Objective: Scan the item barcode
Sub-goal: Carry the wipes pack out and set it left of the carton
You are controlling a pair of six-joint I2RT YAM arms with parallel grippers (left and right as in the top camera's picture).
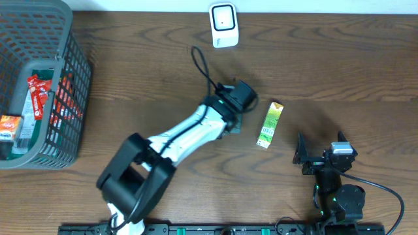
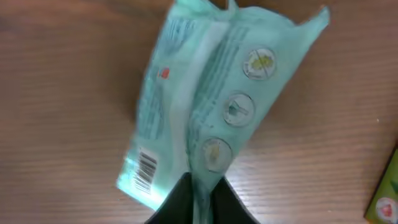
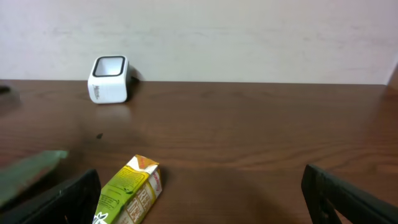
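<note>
A mint-green soft packet [image 2: 211, 93] fills the left wrist view, with a barcode [image 2: 146, 169] near its lower left corner. My left gripper [image 2: 200, 186] is shut on the packet's middle seam, its dark fingers pinching the fold. From overhead the left gripper [image 1: 238, 98] sits mid-table and covers most of the packet. A white scanner [image 1: 224, 25] stands at the table's far edge and also shows in the right wrist view as the scanner [image 3: 109, 79]. My right gripper [image 1: 320, 156] rests near the front right, open and holding nothing [image 3: 199, 193].
A green and yellow tea carton [image 1: 269, 124] lies flat just right of the left gripper; the carton [image 3: 127, 190] is to the left of the right gripper's left finger. A grey wire basket [image 1: 72, 78] with several packaged items stands at the far left. A black cable [image 1: 204, 68] loops behind the left arm.
</note>
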